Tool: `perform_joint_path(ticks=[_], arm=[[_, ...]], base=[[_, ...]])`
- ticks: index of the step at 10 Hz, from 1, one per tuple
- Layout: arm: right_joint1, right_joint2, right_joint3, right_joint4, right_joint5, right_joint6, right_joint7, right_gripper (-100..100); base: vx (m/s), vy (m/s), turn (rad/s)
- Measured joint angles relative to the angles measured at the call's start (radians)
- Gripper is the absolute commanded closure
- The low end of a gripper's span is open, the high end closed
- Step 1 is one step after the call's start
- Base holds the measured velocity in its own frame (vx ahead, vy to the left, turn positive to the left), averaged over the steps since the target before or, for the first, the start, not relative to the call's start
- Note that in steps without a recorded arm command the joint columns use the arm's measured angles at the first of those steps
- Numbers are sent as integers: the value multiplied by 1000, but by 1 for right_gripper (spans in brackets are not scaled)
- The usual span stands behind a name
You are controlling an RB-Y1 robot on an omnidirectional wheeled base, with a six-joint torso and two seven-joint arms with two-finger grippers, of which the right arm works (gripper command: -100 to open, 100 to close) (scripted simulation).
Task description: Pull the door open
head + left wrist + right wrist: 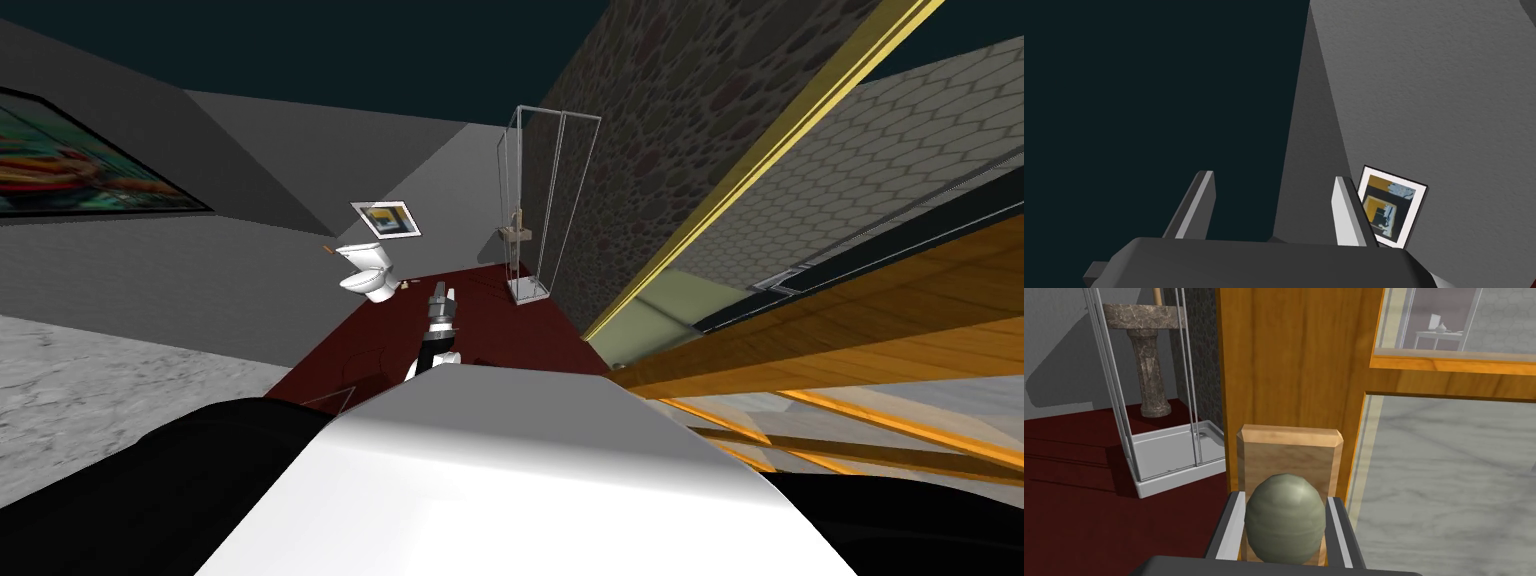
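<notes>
right fingers grip knob by door edge

The door is wood with clear grain and a glossy amber varnish. The plate behind the knob is paler wood and more matt. The knob is smooth and grey-green, with a dull sheen like metal. At twelve o'clock the shower cabin has clear glass in thin metal frames. At one o'clock the wall looks like rough pebble stone. The floor is matt dark red.
</notes>
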Motion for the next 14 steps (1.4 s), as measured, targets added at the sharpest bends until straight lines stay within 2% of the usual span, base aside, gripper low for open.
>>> perform_joint_path(ticks=[3, 5, 6, 7, 8, 9, 10, 11, 12, 13, 14], arm=[[-7, -7, 39, 48, 40, -35, -11, 100], [-20, -1, 62, 96, 63, -62, -32, 100], [-20, -3, 73, 103, 74, -72, -35, 100], [-25, 4, 83, 118, 84, -81, -36, 100], [-44, 20, 93, 172, 93, -101, -54, 100], [-40, 9, 105, 167, 104, -110, -62, 100], [-24, -8, 116, 126, 114, -109, -45, 100], [-38, 14, 121, 177, 120, -131, -56, 100], [-35, 4, 134, 165, 131, -140, -56, 100], [-43, 12, 141, 195, 138, -156, -65, 100], [-33, -2, 150, 165, 146, -156, -57, 100]], base=[[3, 7, -90], [-25, 3, -94], [-24, -1, -78], [-26, -7, -64], [-51, -18, -86], [-56, -30, -98], [-33, -32, -24], [-75, -35, -88], [-78, -41, -59], [-81, -62, -54], [-67, -65, -36]])
